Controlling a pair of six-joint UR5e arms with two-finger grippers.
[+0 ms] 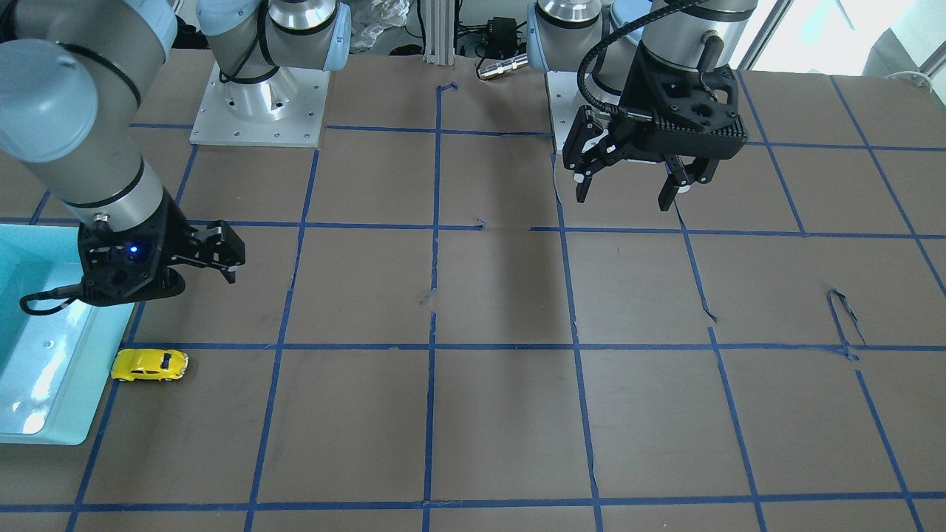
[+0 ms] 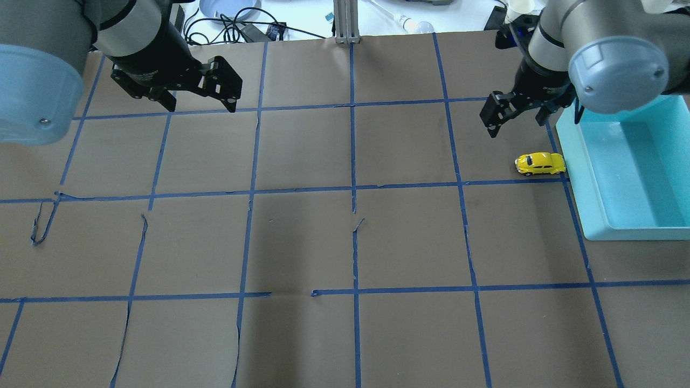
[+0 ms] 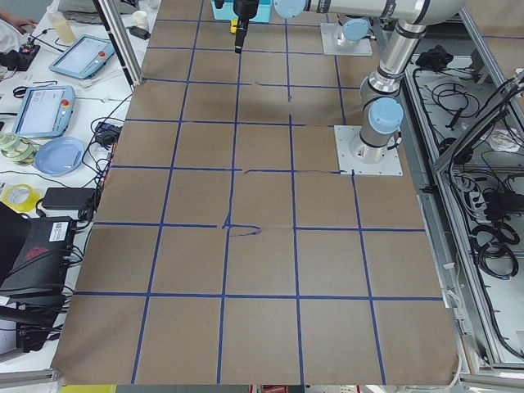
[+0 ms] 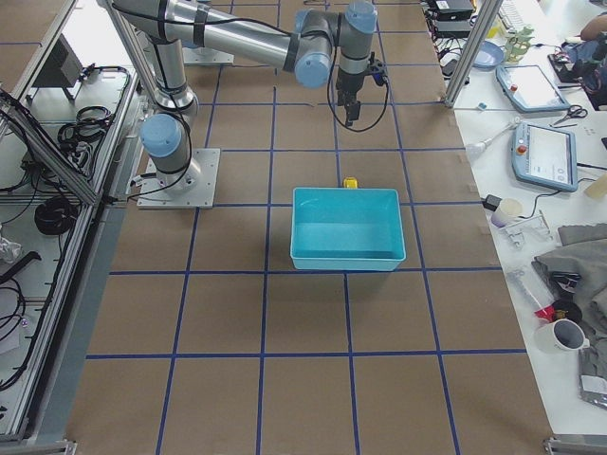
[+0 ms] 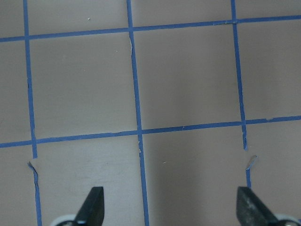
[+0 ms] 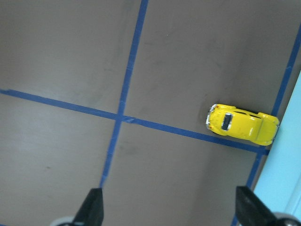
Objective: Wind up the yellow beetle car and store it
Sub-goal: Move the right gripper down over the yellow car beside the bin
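While the yellow beetle car sits on its wheels on the brown desk, both arms hang in the air above it and neither one touches it. Seen from the overhead camera, the car is at the right side of the frame, a bit above the middle. It is just beside the left wall of a light blue tub, so close that I cannot tell if they touch. A blue tape line runs along the desk right under the car in that view, and more blue lines cut the desk into squares. The car lies sideways in the frame, with one end toward the tub and the other end pointing away to the left. The right gripper is just up and to the left of the car in the overhead view, close to it but apart. Its two fingers are spread wide and nothing is between them. In the right wrist view the car shows at the middle right of the frame, above the two dark fingertips. The left gripper is in the upper left of the overhead view, well apart from the car and the tub. Its fingers are spread wide too, and it holds nothing.
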